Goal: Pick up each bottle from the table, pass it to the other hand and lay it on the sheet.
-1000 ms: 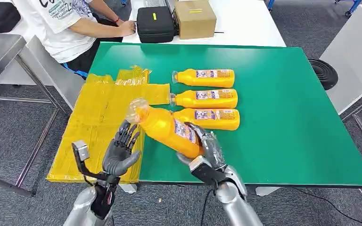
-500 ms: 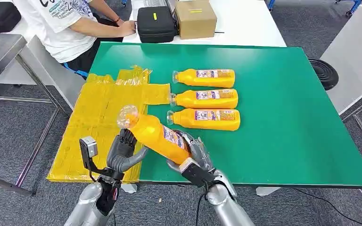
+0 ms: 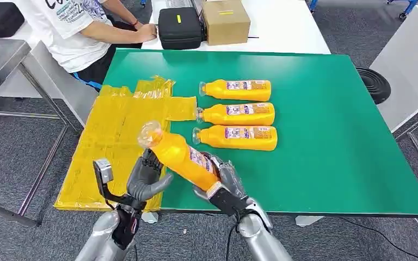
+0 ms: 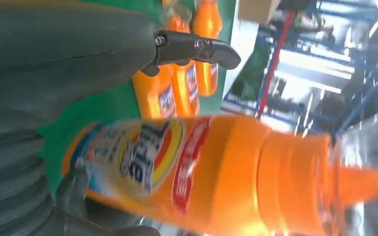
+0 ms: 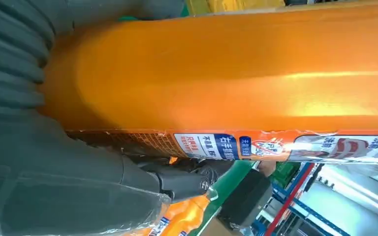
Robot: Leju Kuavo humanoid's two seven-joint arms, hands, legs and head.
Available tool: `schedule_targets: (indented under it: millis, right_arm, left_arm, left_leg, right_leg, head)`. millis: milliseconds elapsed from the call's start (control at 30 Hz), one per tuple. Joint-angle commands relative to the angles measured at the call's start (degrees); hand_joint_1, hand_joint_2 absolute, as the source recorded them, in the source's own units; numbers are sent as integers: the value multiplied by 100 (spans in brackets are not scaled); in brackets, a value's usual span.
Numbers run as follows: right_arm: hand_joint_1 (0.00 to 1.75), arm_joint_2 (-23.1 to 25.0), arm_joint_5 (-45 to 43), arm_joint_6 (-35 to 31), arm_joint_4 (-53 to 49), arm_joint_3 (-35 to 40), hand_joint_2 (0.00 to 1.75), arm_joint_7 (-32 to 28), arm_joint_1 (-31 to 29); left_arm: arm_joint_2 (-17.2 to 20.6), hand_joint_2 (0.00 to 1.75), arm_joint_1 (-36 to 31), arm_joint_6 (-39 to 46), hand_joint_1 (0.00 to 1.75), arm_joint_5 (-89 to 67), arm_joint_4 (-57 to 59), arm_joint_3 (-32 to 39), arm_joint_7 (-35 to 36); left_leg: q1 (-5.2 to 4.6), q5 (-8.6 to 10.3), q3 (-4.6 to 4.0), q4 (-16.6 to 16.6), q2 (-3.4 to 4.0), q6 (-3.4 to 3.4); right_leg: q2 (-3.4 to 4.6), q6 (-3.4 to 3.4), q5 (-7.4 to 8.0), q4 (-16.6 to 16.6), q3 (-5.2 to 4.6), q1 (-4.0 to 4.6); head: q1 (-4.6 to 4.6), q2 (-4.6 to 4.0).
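**Over the table's near edge: bottle between two hands**

Above the green table's [image 3: 326, 136] near edge, an orange bottle [image 3: 182, 156] is held tilted, its clear cap toward the yellow sheet [image 3: 114, 136]. Its base end is gripped by the right hand [image 3: 224, 179]; the left hand [image 3: 144, 178] is cupped under the neck end, fingers open, not closed on the bottle. The plastic looks smooth, rigid and probably slippery when full; the wider body would be better grasped. Three bottles [image 3: 239, 113] are left lying on the table.
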Motion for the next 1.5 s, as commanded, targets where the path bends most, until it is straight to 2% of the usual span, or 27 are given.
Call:
schedule_targets:
  millis: [33, 367, 533, 833, 933, 1200, 1500]
  right_arm:
    - [175, -86, -85, 90, 122, -241, 175, -24, -137]
    - [175, -48, -125, 200, 111, -256, 175, -37, -192]
    - [175, 98, 83, 345, 461, 115, 175, 47, -290]
    - [175, 88, 83, 345, 465, 112, 175, 47, -287]
    - [175, 82, 89, 360, 476, 124, 175, 46, -296]
    - [175, 164, 232, 469, 1138, 589, 175, 79, -354]
    - [175, 75, 249, 548, 1729, 720, 175, 74, -603]
  left_arm:
    - [226, 175, -78, -134, 0, -215, -10, -429, -17]
    - [233, 175, -176, -208, 0, -620, 69, -624, -107]
    - [59, 175, -531, 450, 0, -1182, 538, -710, 17]
    - [63, 175, -528, 451, 0, -1182, 542, -708, 17]
    - [60, 175, -532, 459, 0, -1183, 556, -708, 19]
    - [-90, 175, -956, 341, 0, -920, 978, -664, 194]
    - [158, 175, -737, -12, 0, -105, 581, -262, 146]
  left_leg:
    - [1, -6, 20, -4, 6, -1]
    - [1, -9, 24, -3, 10, -1]
    - [3, -12, 33, -1, 13, -3]
    - [1, -2, 11, -3, 6, 0]
    - [2, -9, 31, -4, 8, -1]
    - [5, -6, 25, -3, 4, -3]
    - [4, -6, 26, -6, 11, -2]
  right_leg:
    - [0, -12, -5, -5, 20, 4]
    - [2, -14, -6, -5, 23, 5]
    - [3, -21, -9, -2, 32, 7]
    - [2, -7, -1, -3, 10, 2]
    - [0, -16, -7, -5, 31, 5]
    - [-3, -16, -5, -6, 27, 8]
    - [4, -14, -3, -7, 25, 7]
  head:
    - [0, 0]
    - [0, 0]
    - [0, 0]
    - [0, 0]
    - [0, 0]
    - [0, 0]
    - [0, 0]
